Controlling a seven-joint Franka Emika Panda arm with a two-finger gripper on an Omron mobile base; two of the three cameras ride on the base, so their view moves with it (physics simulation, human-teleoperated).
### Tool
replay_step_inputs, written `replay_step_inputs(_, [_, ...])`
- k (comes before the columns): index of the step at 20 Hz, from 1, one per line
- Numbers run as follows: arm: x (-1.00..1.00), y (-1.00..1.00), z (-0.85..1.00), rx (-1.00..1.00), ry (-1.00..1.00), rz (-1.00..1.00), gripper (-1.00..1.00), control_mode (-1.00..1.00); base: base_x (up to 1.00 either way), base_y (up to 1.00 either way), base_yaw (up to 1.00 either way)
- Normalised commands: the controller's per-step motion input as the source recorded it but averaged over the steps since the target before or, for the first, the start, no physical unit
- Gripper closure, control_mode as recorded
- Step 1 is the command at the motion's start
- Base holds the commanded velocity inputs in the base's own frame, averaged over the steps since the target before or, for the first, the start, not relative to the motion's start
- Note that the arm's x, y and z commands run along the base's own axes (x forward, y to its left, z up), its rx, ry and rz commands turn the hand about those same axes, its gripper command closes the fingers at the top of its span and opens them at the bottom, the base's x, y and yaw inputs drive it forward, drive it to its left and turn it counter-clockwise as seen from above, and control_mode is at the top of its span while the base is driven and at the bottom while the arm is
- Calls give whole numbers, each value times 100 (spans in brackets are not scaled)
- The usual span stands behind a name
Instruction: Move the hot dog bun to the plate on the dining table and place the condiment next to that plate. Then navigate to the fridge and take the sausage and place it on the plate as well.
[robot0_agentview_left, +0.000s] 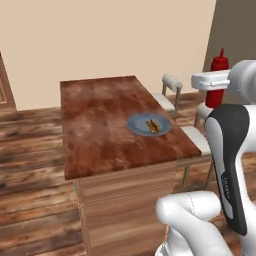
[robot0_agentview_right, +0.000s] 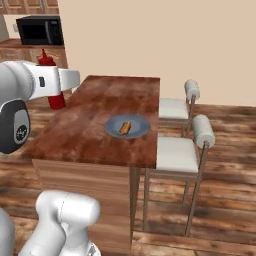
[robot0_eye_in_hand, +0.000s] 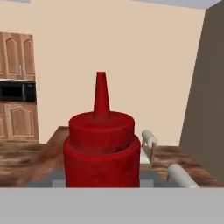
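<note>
The hot dog bun (robot0_agentview_left: 152, 126) already lies on the plate (robot0_agentview_left: 137, 121), and the gripper (robot0_eye_in_hand: 101, 181) holds the condiment (robot0_eye_in_hand: 101, 151) clamped between its 2 fingers in front of the dining table (robot0_agentview_left: 100, 120), so setting it down and fetching the sausage are left.

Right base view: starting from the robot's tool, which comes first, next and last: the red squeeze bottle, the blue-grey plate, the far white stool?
1. Red squeeze bottle: in the tool, upright, off the table's left edge.
2. Round blue-grey plate: on the reddish-brown wood table, right of the tool, holding the tan hot dog bun.
3. Far white stool: beyond the table's right side.
</note>
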Motion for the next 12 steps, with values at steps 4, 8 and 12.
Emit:
replay_step_inputs(4, [0,0,0,0,0,0,100,100,61,-53,20])
replay_step_inputs(8, [0,0,0,0,0,0,100,100,76,-22,29])
replay_step_inputs(12, [0,0,0,0,0,0,100,100,71,-16,31])
